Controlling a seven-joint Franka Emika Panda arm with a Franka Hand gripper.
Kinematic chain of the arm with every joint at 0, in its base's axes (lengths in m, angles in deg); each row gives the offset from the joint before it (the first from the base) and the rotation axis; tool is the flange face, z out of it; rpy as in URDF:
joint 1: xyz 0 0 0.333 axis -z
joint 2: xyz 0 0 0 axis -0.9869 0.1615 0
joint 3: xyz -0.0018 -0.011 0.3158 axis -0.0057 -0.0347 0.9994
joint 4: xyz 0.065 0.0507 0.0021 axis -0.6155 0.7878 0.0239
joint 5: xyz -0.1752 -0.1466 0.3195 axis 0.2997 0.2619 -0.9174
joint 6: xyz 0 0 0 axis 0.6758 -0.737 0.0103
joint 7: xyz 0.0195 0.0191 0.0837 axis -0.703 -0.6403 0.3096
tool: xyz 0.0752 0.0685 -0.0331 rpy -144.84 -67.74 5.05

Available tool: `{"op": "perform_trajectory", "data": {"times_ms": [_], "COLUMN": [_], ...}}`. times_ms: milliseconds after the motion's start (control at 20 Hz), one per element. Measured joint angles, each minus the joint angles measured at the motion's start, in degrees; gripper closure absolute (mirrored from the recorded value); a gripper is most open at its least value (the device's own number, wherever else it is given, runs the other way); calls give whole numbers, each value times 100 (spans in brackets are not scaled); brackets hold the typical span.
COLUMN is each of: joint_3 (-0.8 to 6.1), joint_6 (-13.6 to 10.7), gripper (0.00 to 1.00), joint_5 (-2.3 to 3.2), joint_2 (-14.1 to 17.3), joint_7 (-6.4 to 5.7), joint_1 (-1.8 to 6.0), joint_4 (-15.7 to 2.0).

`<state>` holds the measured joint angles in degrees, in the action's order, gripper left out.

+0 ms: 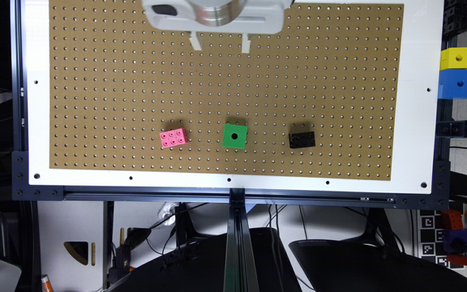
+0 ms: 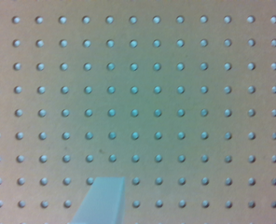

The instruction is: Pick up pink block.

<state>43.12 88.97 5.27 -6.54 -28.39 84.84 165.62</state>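
My gripper (image 1: 220,44) hangs above the far part of the pegboard (image 1: 339,61), and in the exterior view I can see its white body with two short fingers pointing down, set well apart with nothing between them. The wrist view agrees: one pale fingertip (image 2: 100,200) shows in the foreground and a sliver of the other at the picture's edge, a wide stretch of bare pegboard (image 2: 138,93) between them, so the jaws stand open and empty.

What the exterior view gives me that the wrist view does not is the blocks. The pink block (image 1: 174,138) lies flat on the pegboard, studs up, slightly turned, well apart from my gripper: toward the near edge of the board and somewhat to the exterior view's left of my fingers. Beside it, toward the exterior view's right, sits a green cube (image 1: 234,136) with a round hole, nearly straight out from my gripper, and farther right a black brick (image 1: 302,140). The three are in a row, none touching.

Off the board at the exterior view's right, a yellow cube (image 1: 455,58) sits beside a blue cube (image 1: 456,84).

I can read no writing or brand anywhere.
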Motion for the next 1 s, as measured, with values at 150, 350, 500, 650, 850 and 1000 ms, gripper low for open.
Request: {"op": "perform_trajectory", "data": {"times_ms": [150, 350, 500, 650, 850, 1000], "joint_3": [-2, -4, -4, -5, -5, -5], "joint_6": [3, 3, 3, 1, -21, -22], "gripper": [0, 0, 0, 0, 0, 0], "joint_5": [5, 7, 8, 13, 18, 18], "joint_2": [346, 1056, 1460, 1675, 1906, 2055], "joint_7": [101, 348, 418, 434, 530, 558], "joint_1": [132, 388, 464, 506, 610, 642], "joint_4": [-387, -1121, -1529, -1794, -2136, -2305]}}
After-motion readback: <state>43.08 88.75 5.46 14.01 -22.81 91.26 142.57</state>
